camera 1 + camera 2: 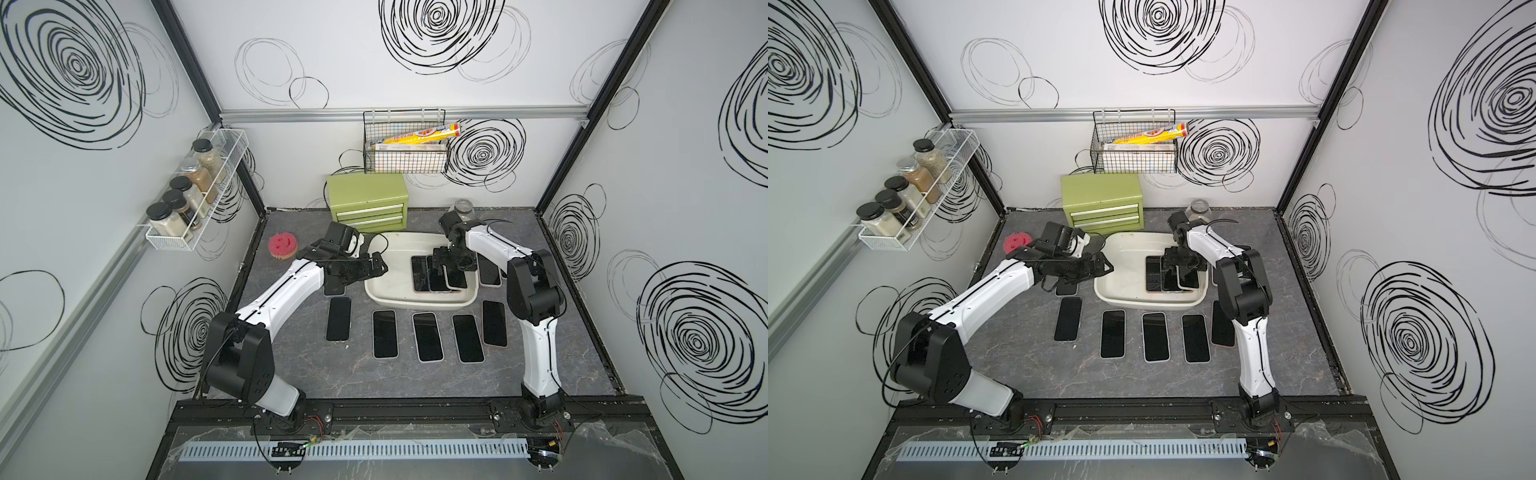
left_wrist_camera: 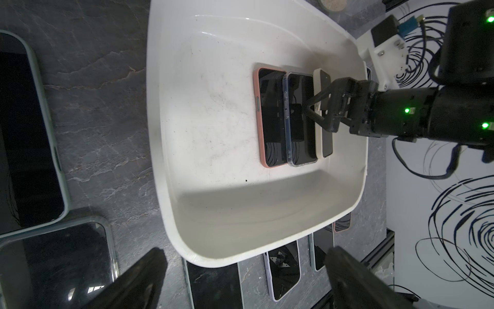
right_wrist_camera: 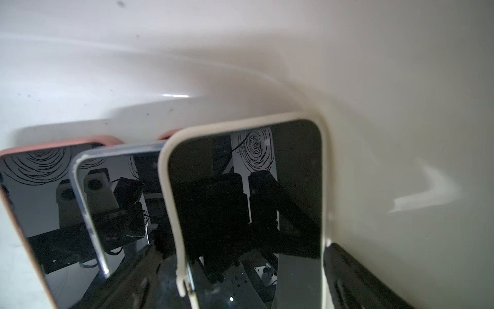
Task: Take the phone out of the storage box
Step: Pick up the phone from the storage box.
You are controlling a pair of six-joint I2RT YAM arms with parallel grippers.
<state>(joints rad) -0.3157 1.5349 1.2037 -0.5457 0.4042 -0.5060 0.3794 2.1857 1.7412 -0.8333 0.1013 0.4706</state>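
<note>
The storage box (image 2: 213,133) is glossy plastic, the tabletop (image 1: 374,386) matt stone-look.

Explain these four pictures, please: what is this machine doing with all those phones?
It is two robot arms with pincer grippers. Two pictures look down from overhead; the other two come from a camera on each wrist. On the grey table sit a white storage box and a row of phones. Four phones lie inside the box. The right gripper reaches in, jaws open either side of the white-cased phone, apparently not gripping yet. The left gripper hovers open beside the box, holding nothing.
</note>
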